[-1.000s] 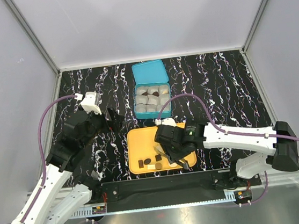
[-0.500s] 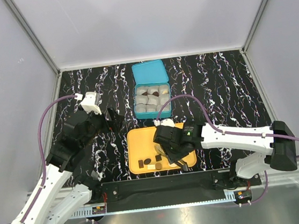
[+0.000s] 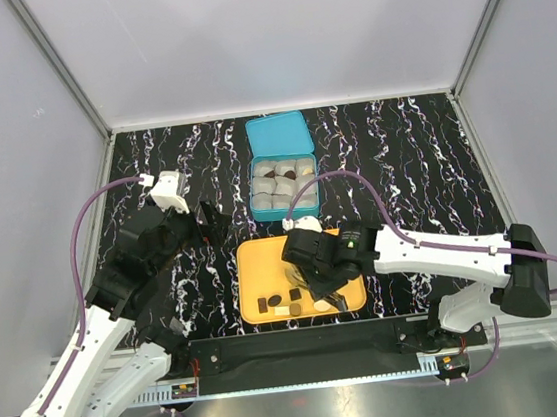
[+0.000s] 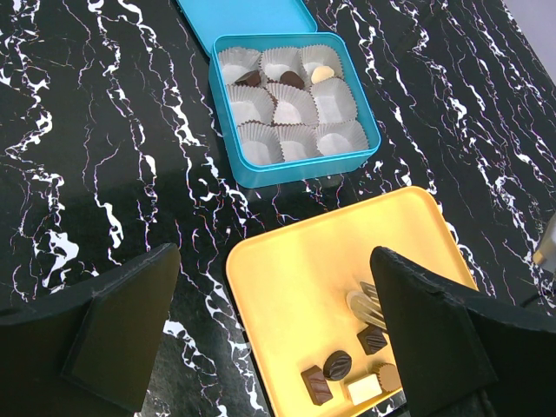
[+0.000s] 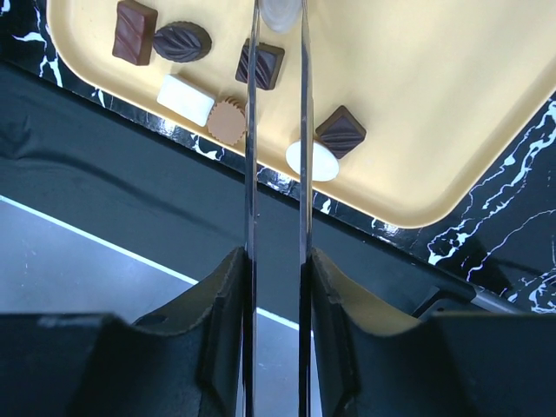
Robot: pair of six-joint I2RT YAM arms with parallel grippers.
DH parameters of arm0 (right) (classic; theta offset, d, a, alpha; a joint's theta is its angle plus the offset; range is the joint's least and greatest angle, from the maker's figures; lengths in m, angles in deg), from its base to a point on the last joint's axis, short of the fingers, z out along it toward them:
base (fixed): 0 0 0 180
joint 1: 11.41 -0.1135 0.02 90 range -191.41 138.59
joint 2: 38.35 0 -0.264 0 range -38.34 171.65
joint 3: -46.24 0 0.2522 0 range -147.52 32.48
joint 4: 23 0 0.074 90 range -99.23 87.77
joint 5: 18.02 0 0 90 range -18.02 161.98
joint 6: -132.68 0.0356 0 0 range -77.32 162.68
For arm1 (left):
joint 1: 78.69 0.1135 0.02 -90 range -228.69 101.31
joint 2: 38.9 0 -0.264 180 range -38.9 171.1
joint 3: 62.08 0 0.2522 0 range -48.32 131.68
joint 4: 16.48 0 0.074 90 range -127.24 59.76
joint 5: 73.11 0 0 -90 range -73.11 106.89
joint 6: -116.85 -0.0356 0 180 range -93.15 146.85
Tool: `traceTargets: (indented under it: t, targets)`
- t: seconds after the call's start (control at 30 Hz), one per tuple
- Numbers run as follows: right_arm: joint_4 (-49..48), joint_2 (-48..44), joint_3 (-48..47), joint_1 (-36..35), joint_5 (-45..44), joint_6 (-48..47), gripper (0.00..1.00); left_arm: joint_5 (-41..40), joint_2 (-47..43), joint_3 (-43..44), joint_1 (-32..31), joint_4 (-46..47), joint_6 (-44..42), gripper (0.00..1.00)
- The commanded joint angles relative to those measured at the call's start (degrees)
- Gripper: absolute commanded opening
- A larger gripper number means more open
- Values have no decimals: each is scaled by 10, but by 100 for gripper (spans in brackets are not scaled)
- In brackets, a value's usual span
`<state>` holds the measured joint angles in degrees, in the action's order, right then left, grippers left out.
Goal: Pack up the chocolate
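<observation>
Starting with the chocolate (image 5: pixel 260 63), you will find most of it loose on the orange tray (image 3: pixel 254 257), bunched along its near edge. Your right wrist view sorts it best: a dark bar, a dark leaf-stamped oval, two dark squares, a white block, a tan fluted round and a white oval. At the top edge of that same view you see the pale tip of the metal tongs held by the right gripper (image 5: pixel 278 5). Their thin arms stand close together, and you cannot tell from any view whether they press on anything. From above, the tip shows just left of the right arm's wrist.

Three more pieces sit in the teal tin (image 4: pixel 228 130), in the back row of its white paper cups (image 4: pixel 291 102): two dark, one cream. Only the left wrist view makes them out clearly; overhead they are small specks. The tin stands just beyond the tray on the marbled black table (image 3: pixel 403 154), its lid (image 4: pixel 243 13) lying flat behind it. The left gripper (image 4: pixel 274 254) hovers by the tray's far left corner, jaws spread wide with nothing in them.
</observation>
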<state>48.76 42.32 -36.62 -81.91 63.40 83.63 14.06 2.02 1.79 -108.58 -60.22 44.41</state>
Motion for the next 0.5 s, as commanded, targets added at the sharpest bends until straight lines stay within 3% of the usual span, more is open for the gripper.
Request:
traceTargets:
  t: [0.0,0.23,0.47]
  targets:
    - [8,3,-36,-7,-25,-11,38,-9,-8,-4,1,22,-6,99]
    - [25,5,-74,-4,-66,-33,37,-15,-9,-3,2,21,-6,99]
    - [20,16,-120,65,-69,-111,37,-16,-11,-3,2,21,-6,99]
